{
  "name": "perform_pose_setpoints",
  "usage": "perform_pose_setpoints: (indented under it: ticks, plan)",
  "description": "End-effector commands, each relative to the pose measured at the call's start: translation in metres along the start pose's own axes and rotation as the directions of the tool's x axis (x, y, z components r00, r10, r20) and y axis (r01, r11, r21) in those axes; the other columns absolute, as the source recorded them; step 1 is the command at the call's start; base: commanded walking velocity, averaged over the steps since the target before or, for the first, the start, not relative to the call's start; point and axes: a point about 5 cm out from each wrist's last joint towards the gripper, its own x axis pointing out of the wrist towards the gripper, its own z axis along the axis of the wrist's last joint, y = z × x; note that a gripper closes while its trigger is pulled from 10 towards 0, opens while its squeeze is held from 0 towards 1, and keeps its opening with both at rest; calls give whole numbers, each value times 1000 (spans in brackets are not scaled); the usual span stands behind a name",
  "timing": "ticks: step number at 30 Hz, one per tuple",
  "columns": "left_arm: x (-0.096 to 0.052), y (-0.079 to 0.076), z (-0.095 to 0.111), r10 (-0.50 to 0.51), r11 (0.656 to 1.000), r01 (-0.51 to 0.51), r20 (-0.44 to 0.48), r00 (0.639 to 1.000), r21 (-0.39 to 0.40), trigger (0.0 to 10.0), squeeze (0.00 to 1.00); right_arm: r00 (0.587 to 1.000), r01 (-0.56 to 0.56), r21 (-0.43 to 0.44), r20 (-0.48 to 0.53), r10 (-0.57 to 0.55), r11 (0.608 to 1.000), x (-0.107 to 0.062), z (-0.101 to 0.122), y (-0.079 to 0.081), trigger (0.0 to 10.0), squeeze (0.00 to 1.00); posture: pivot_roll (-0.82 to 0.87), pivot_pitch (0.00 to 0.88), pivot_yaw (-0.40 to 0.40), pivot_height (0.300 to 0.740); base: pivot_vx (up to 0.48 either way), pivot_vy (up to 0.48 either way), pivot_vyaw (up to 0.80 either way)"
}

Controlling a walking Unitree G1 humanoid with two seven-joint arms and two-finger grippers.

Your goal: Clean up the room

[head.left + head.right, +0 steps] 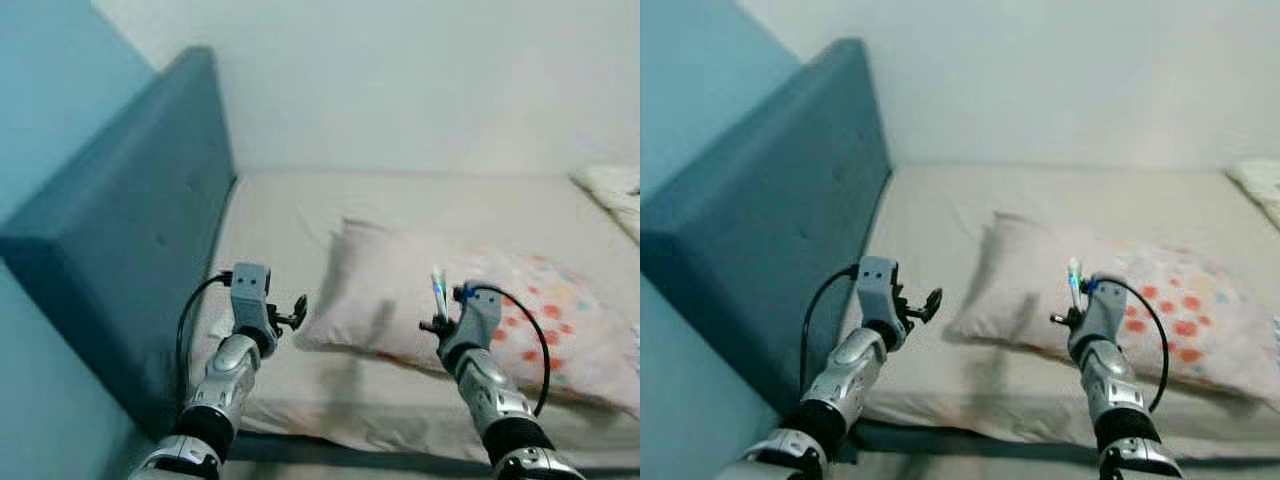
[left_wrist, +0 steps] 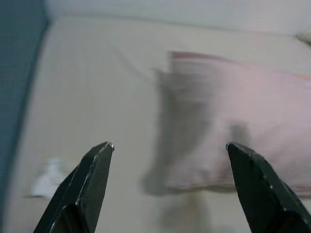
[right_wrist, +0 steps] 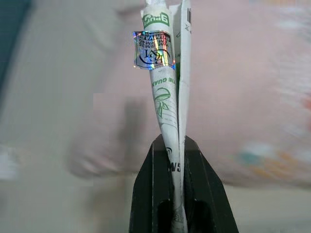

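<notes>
Beige sheeting covers the wide bed [image 1: 300, 215], which has a padded teal headboard [image 1: 130, 230] along the robot's left, and a pale pillow with red and orange dots [image 1: 520, 310] lies across the mattress. Above the pillow's near edge, the right hand [image 3: 177, 145] is clamped tight on a folded white paper wrapper with green print and a shiny sticker [image 3: 165, 77], held upright. The left hand [image 2: 170, 145] hovers with fingers spread wide and nothing between them, over the sheet near a small crumpled white scrap [image 2: 48, 177].

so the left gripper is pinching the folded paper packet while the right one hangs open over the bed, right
No, the sides are swapped. The right gripper is shut on the folded paper packet, as the right wrist view shows; the left gripper is open over the bed.
</notes>
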Motion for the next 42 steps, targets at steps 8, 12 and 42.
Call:
perform_pose_setpoints:
  ticks: [8,12,42]
  plan:
    - [-2,-8,-8,-78,997,77,-28,997,-21,10000,0,1000,-20,-17,-17,20,1000,-2,-5,-1,10000,0,-106,55,21,740,97,0,0]
    - [-3,-18,-10,-162,987,162,-25,986,-21,10000,0,999,21,-10,-44,-21,1000,-2,-6,-6,10000,0,-103,59,22,730,0,0,0]
    - [22,-30,2,102,989,-87,-122,987,116,10000,0,992,100,-73,-75,-106,992,-13,-17,-21,10000,0,-131,88,48,625,0,0,0]
